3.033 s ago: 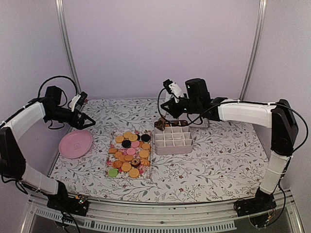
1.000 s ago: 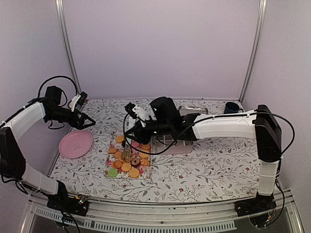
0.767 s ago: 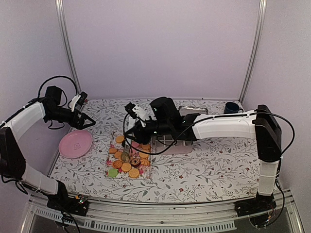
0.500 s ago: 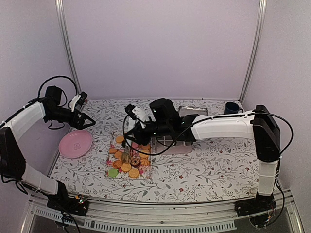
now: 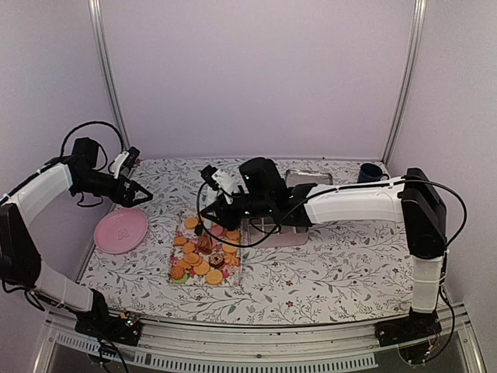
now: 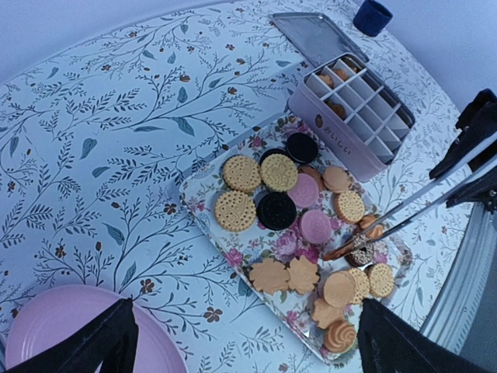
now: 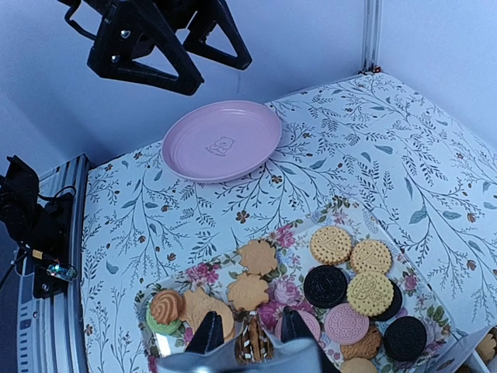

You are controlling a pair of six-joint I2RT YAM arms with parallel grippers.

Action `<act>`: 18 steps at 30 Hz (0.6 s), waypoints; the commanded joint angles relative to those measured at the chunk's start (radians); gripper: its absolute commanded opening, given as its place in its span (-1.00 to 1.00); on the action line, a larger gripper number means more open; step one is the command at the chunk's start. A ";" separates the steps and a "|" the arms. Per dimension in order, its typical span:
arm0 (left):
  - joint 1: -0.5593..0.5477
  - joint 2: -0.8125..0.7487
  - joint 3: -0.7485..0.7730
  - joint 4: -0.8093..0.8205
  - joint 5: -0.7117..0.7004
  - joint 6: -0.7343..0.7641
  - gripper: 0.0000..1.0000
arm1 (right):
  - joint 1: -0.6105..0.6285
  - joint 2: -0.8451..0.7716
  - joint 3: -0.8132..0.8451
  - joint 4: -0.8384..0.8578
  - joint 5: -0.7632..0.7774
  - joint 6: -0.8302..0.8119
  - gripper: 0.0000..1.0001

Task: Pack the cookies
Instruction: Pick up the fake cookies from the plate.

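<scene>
**Right arm picking a cookie off the tray**

The right pincer (image 5: 210, 213) is clenched on a brown cookie (image 7: 250, 343), pinched on edge between its tips, low over the floral tray (image 6: 233, 255) mid-bench, where the other cookies (image 6: 314, 226) lie. The left pincer (image 5: 138, 197) hangs released near the left edge, above the pink plate (image 5: 121, 231). This looks like the pick step. Next comes a clean lift clear of the neighbours, then a carry to a free cell of the divided box (image 6: 335, 128) just beyond the tray
</scene>
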 commanded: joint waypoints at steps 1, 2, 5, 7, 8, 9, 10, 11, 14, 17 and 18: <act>-0.005 -0.009 0.013 0.004 0.015 -0.005 0.98 | 0.002 -0.013 0.044 0.001 0.028 -0.011 -0.75; -0.005 -0.009 0.013 0.004 0.015 -0.004 0.98 | 0.002 -0.015 0.050 0.000 0.029 -0.010 -0.78; -0.005 -0.009 0.011 0.004 0.013 -0.004 0.98 | -0.002 -0.018 0.063 -0.006 0.034 -0.034 -0.83; -0.005 -0.010 0.007 0.004 0.013 -0.002 0.99 | -0.006 -0.021 0.066 -0.007 0.032 -0.043 -0.89; -0.005 -0.010 0.005 0.004 0.013 -0.002 0.98 | -0.008 -0.024 0.068 -0.008 0.031 -0.042 -0.91; -0.005 -0.010 0.004 0.004 0.014 0.000 0.99 | -0.010 -0.029 0.068 -0.008 0.029 -0.042 -0.92; -0.005 -0.010 0.003 0.004 0.012 -0.001 0.98 | -0.014 -0.033 0.068 -0.007 0.028 -0.042 -0.93; -0.006 -0.010 0.002 0.005 0.012 0.000 0.98 | -0.018 -0.039 0.067 -0.007 0.024 -0.040 -0.94; -0.006 -0.010 0.003 0.005 0.011 0.000 0.98 | -0.033 -0.066 0.067 -0.016 0.037 -0.044 -0.95; -0.006 -0.012 0.004 0.004 0.010 0.000 0.99 | -0.069 -0.109 0.054 -0.029 0.065 -0.072 -0.95; -0.005 -0.012 0.003 0.005 0.009 0.001 0.98 | -0.088 -0.127 0.044 -0.031 0.072 -0.078 -0.95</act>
